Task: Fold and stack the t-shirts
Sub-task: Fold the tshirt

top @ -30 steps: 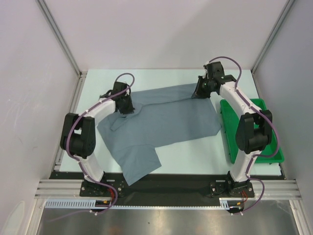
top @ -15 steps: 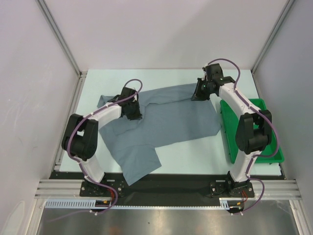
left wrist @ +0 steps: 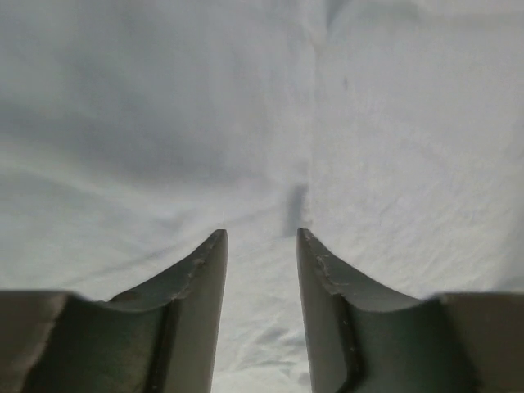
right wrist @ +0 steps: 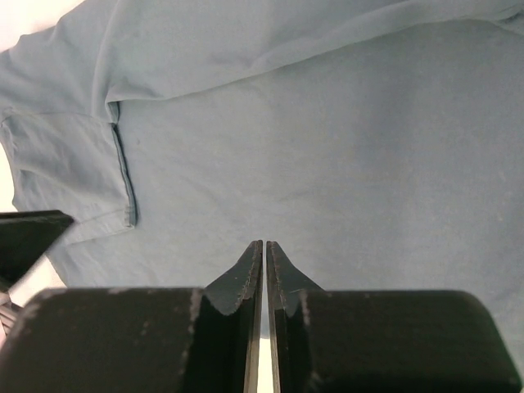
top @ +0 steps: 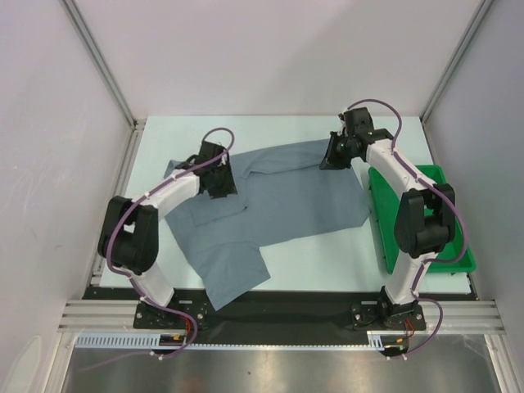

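Observation:
One slate blue-grey t-shirt [top: 278, 205] lies spread and rumpled across the table, one part hanging over the near edge. My left gripper [top: 221, 187] hovers over its left part, open, with only cloth [left wrist: 246, 123] under the gap between its fingertips [left wrist: 262, 237]. My right gripper [top: 326, 161] is at the shirt's far right corner. In the right wrist view its jaws [right wrist: 264, 244] are pressed together at the cloth's edge, and the shirt [right wrist: 327, 147] stretches away from them, with a sleeve hem [right wrist: 123, 180] at the left. No folded shirt shows.
A green plastic tray [top: 458, 254] stands at the right edge of the table, partly behind the right arm. White walls and aluminium rails enclose the table on three sides. The left arm's black end [right wrist: 24, 237] shows in the right wrist view.
The left gripper has let the shirt's left sleeve down flat and moved slightly right and back over the cloth. The right gripper has barely shifted.

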